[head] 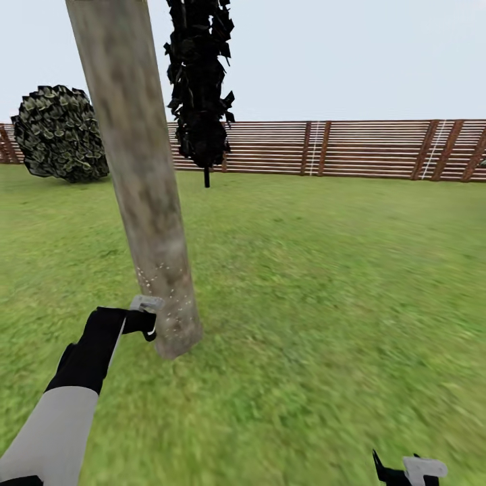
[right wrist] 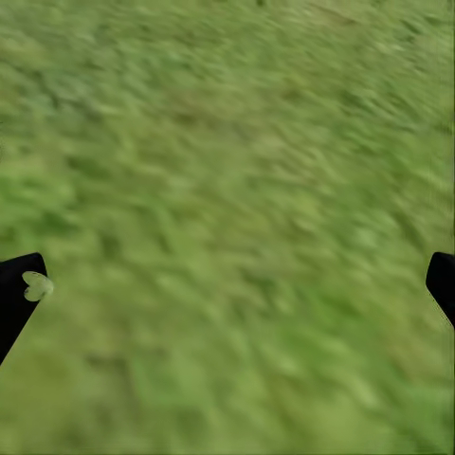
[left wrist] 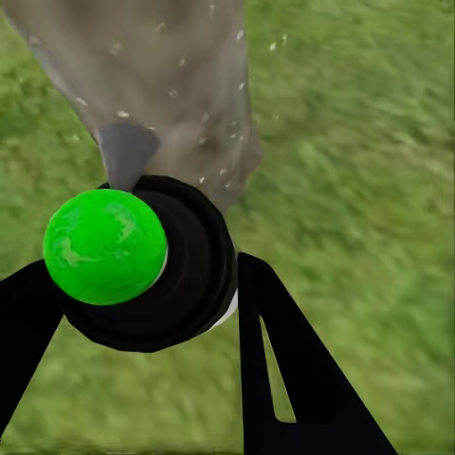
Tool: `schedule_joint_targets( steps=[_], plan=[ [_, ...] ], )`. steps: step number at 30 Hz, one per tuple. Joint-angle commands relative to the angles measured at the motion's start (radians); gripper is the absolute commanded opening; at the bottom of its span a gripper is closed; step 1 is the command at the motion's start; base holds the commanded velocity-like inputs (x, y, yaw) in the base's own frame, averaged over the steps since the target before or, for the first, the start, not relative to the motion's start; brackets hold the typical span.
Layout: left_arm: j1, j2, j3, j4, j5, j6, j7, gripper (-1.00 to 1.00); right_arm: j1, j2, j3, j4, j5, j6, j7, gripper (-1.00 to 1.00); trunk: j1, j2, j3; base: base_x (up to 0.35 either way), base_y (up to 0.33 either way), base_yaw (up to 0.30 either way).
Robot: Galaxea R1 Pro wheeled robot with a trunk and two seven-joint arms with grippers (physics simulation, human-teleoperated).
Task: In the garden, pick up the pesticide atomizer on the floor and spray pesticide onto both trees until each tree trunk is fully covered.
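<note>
On the lawn (head: 324,283), left pincer (head: 145,322) grasping atomizer (left wrist: 142,261) beside speckled trunk (head: 145,189), right pincer (right wrist: 227,284) released, fence (head: 351,148) behind.

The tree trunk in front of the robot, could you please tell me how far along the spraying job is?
Done: the atomizer is off the grass, held in the left claw. In hand: it points at the tree trunk, where white pesticide specks dot only a low band. Left: the bare trunk above, and the second tree. The right claw hangs open over lawn.
</note>
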Motion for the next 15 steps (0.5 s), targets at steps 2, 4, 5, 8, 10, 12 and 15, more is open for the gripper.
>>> schedule_joint_targets(
  steps=[2, 4, 5, 8, 10, 12, 15],
  plan=[
    [0.0, 0.001, -0.001, 0.001, 0.0, 0.0, 0.0, -1.0, 0.0, 0.0, 0.0, 0.0, 0.0, 0.0, 0.0, 1.0, 0.0, 0.0, 0.0, 0.0, -0.273, 0.273],
    [0.0, 0.003, -0.001, 0.006, -0.001, 0.0, 0.008, -1.0, 0.0, 0.0, 0.0, 0.0, 0.0, 0.0, 0.0, 1.0, 0.0, 0.0, 0.0, 0.0, -0.273, 0.277],
    [0.001, 0.003, -0.001, 0.009, 0.0, 0.0, 0.022, -1.0, 0.0, 0.0, 0.0, 0.0, 0.0, 0.0, 0.0, 1.0, 0.0, 0.0, 0.0, 0.0, -0.273, 0.277],
    [0.015, 0.005, -0.001, 0.036, 0.001, -0.007, 0.079, -1.0, 0.0, 0.0, 0.0, 0.0, 0.0, 0.0, 0.0, 1.0, 0.0, 0.0, 0.0, 0.0, -0.273, 0.277],
    [0.023, 0.003, -0.001, 0.063, 0.001, -0.008, 0.095, -1.0, 0.0, 0.0, 0.0, 0.0, 0.0, 0.0, 0.0, 1.0, 0.0, 0.0, 0.0, 0.0, -0.274, 0.278],
    [0.027, -0.001, 0.001, 0.11, 0.003, -0.011, 0.102, -1.0, 0.0, 0.0, 0.0, 0.0, 0.0, 0.0, 0.0, 1.0, 0.0, 0.0, 0.0, 0.0, -0.273, 0.266],
    [0.027, 0.001, 0.002, 0.17, 0.0, -0.015, 0.105, -1.0, 0.0, -0.001, -0.001, -0.001, -0.001, 0.0, 0.0, 1.0, 0.0, 0.0, 0.0, 0.0, -0.273, 0.115]
  ],
)
